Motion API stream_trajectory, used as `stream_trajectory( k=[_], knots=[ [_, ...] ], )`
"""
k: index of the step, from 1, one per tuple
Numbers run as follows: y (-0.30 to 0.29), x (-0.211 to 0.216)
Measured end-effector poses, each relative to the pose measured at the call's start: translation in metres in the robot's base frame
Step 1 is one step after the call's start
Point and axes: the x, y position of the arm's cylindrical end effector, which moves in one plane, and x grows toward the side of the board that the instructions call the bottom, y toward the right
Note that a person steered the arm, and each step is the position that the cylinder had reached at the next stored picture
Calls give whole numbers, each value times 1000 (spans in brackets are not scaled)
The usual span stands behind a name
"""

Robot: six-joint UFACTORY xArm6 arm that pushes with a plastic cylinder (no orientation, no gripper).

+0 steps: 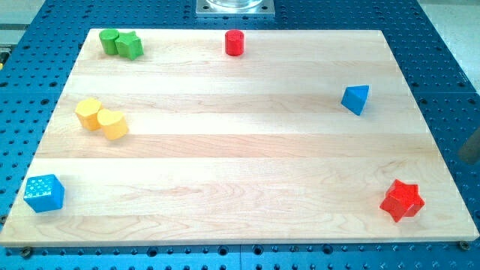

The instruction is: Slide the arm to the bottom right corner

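Bright, even light from overhead fell on the pale counter (pixel 240 150), my view stayed sharp with faint soft shadows hugging each block, though a dark blurred smear (pixel 470 146) sat at the view's right edge.

Pale wooden tabletop (pixel 240 150) on a blue perforated base (pixel 442 45), green cylinder (pixel 109 40) touching green star (pixel 130 46) at the view's top left, red cylinder (pixel 235 43) top centre, two yellow blocks (pixel 88 113) (pixel 113 124) touching at left, blue cube (pixel 43 193) bottom left, blue triangular block (pixel 356 99) at right, red star (pixel 402 200) bottom right.
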Motion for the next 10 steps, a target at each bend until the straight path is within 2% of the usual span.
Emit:
stream_trajectory(
  k=[6, 7, 8, 9, 10],
  knots=[
    [0, -8],
    [0, 25],
    [-6, 78],
    [-55, 100],
    [-57, 100]
  ],
)
